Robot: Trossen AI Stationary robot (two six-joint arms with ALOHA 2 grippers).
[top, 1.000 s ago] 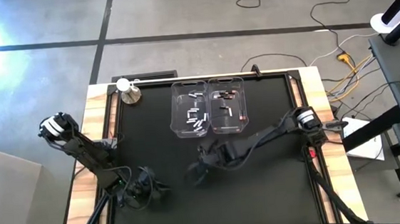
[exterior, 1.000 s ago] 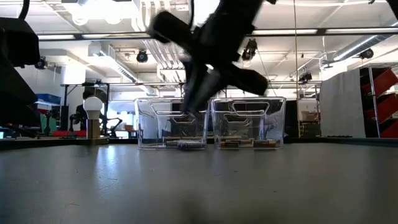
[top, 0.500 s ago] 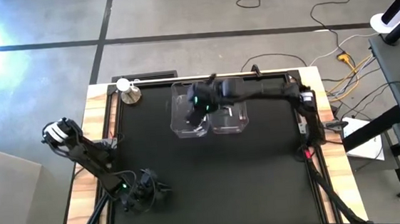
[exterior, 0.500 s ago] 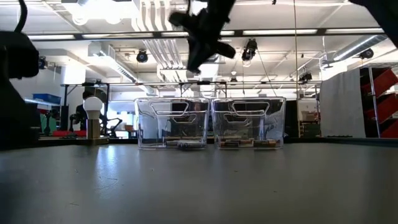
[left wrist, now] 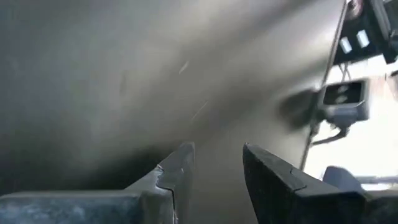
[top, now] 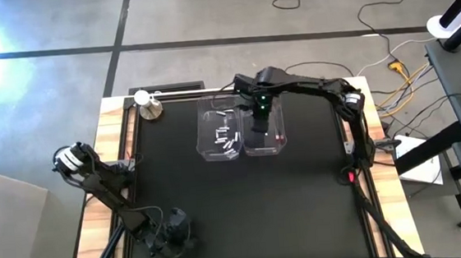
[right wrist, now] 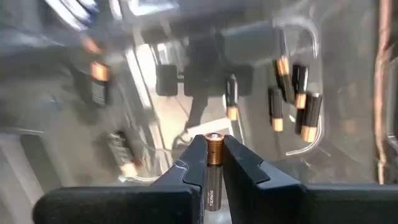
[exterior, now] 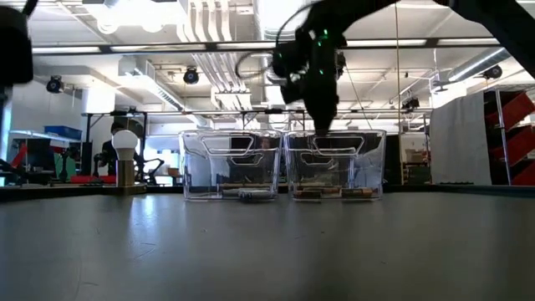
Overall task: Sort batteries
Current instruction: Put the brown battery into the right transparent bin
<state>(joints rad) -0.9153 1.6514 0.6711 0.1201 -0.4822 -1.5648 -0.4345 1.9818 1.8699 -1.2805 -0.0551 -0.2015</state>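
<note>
Swung over from the left bin (top: pixel 219 128), the right end effector (right wrist: pixel 213 163) hangs above the right bin (top: pixel 273 135), gripping a battery (right wrist: pixel 213 149); others lie inside. Left end effector (left wrist: pixel 214 168), part-open, waits at the table's (top: pixel 302 197) near-left corner.

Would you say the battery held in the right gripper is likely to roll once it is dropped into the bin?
Probably yes: the battery is a smooth, rigid cylinder, so it may roll briefly. The right bin has walls that should contain it. Pinched only between the right gripper tips, it might slip.

The Duracell brand lettering is legible on the held battery in the right wrist view.
</note>
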